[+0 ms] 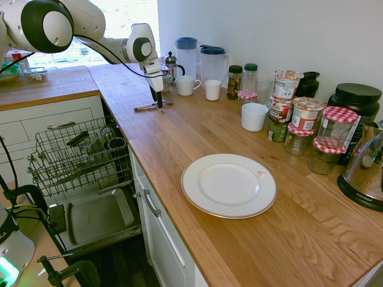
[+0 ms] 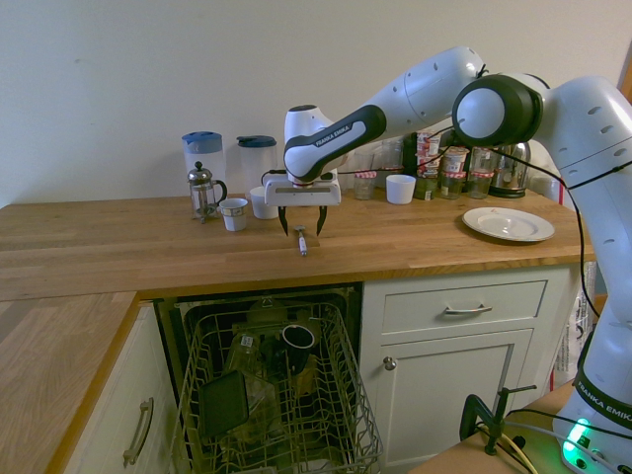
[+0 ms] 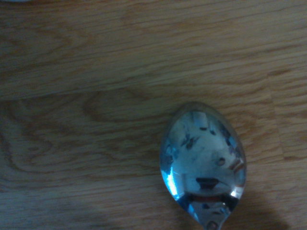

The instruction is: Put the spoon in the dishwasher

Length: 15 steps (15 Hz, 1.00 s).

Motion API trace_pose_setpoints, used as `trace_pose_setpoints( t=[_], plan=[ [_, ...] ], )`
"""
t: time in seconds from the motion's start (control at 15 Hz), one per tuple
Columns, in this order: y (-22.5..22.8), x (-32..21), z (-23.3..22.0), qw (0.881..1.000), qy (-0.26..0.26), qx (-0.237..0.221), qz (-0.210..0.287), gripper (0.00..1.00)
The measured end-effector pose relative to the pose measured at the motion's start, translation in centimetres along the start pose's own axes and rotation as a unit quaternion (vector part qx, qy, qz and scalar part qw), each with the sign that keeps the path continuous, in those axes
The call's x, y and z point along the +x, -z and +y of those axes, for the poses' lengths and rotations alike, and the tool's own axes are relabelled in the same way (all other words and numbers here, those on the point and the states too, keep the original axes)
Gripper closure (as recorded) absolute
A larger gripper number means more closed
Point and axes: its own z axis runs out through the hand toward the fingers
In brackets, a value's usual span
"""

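The spoon lies on the wooden counter, its handle toward the counter's front edge, above the open dishwasher. Only the wrist view gives the bowl of the spoon up close: an oval, mirror-bright, with blue and white glints and dark reflections across it; in the first exterior view the spoon is little more than a thin streak beneath the gripper. The second exterior view looks down into the dishwasher's wire rack, where a dark mug, a clear glass item and a flat dark piece sit; the first exterior view adds the grey inner door panel, lowered under the rack. White cups, a French press and blue-lidded pitchers stand farther back on the counter, with jars under red checked lids and printed noodle cups along the wall. A white plate with a small reddish mark on its rim lies well apart from the spoon. "FRANKA EMIKA" reads along the arm and on its base, and "AROMA" on the kettle, whose lettering shows in the first exterior view. The jaws of the gripper stand wide, one finger on either side of the spoon, with nothing gripped between them; whether a fingertip touches the counter I cannot tell.
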Motion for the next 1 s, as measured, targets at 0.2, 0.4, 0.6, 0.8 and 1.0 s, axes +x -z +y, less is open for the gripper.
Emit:
trace_pose_setpoints(
  t=[0.2,0.4,0.6,0.8,1.0],
  plan=[
    [-0.3,-0.1,-0.2,1.0,-0.003,-0.003,0.001,1.0],
    [-0.4,0.2,-0.2,1.0,-0.007,-0.005,0.003,1.0],
    [-0.4,0.5,-0.2,1.0,-0.009,-0.005,0.004,1.0],
    [-0.5,0.8,-0.3,1.0,-0.012,-0.005,0.005,1.0],
    [-0.5,1.1,-0.3,1.0,-0.013,-0.005,0.005,1.0]
  ],
)
